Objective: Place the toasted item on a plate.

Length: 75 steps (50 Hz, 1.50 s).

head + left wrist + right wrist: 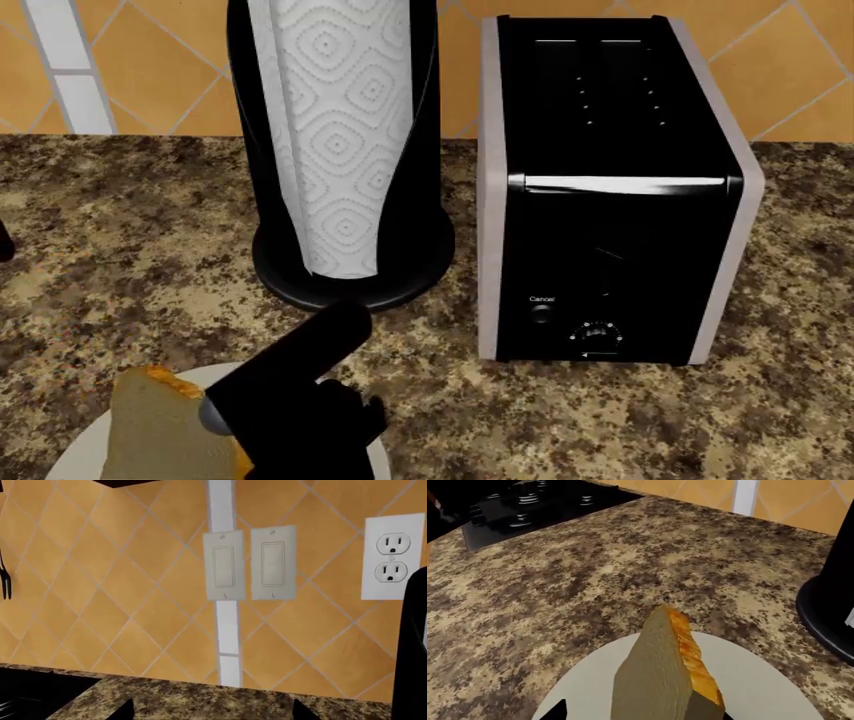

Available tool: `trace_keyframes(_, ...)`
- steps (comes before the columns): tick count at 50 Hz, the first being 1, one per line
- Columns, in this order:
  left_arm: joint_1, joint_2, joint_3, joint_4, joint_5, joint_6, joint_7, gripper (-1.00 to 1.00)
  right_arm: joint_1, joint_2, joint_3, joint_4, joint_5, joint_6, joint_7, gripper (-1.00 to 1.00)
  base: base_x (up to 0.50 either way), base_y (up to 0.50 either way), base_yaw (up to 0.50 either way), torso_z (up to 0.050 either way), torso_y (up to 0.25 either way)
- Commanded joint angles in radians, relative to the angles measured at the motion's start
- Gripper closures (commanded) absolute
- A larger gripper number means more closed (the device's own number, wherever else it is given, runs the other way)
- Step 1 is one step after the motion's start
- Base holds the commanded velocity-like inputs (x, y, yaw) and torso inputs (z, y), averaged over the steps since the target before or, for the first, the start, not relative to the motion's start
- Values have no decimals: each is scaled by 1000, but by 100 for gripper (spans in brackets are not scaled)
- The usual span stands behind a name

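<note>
One slice of toast (660,680) is all that matters here, and it stands edge-on on the cream plate (760,690), which lies at the counter's near edge, in front of the black-based paper-towel holder (350,150). The right gripper (220,425) is open around the slice's lower end, as the right wrist view suggests (the fingertips themselves barely show at that frame's edge). The black toaster (614,190) stands farther along toward the backsplash, slots empty. Mostly tiled wall, two switches (248,565) and an outlet (392,555) fill the left wrist view, and the left gripper's fingers show spread at its bottom edge. The risk, as I judge it, is in brushing against it: the slice is upright, so a nudge now could tip it onto its crust and roll it off the plate onto the granite counter (134,250), or leave it half over the rim.
</note>
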Motion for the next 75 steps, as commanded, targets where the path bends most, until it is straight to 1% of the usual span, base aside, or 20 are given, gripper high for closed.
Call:
trace_keyframes(1, 0, 2, 3, 5, 1, -9, -8, -100, 63, 45, 53, -76, 120, -5, 122, -100, 0, 0, 0, 0, 0)
trace_keyframes(11, -4, 1, 8, 11, -2, -16, -11, -100, 85, 69, 88, -141, 181, 3, 193, -100, 0, 0, 0, 0, 0)
trace_keyframes(32, -4, -2, 12, 12, -8, -17, -18, -100, 130, 97, 110, -238, 242, 16, 286, -100, 0, 0, 0, 0, 0)
trace_keyframes(38, -2, -4, 12, 9, -10, -13, -19, -100, 136, 127, 135, -258, 279, 11, 317, -100, 0, 0, 0, 0, 0)
trace_keyframes(47, 10, -2, 9, -6, -18, 8, -17, -100, 79, 216, 186, -295, 289, -15, 330, -100, 0, 0, 0, 0, -2)
trace_keyframes(49, 18, -4, 2, -9, -19, 17, -16, -100, 47, 277, 232, -312, 300, -37, 336, -100, 0, 0, 0, 0, 0)
trace_keyframes(58, 32, -5, -2, -23, -23, 35, -19, -100, -3, 415, 353, -338, 359, -94, 373, -100, 0, 0, 0, 0, 0)
trace_keyframes(66, 40, -8, -15, -24, -26, 45, -23, -100, -133, 517, 448, -327, 289, -156, 370, -100, 0, 0, 0, 0, 0)
trace_keyframes(75, 50, -7, -12, -30, -27, 54, -29, -100, -236, 577, 516, -318, 194, -208, 377, -100, 0, 0, 0, 0, 0)
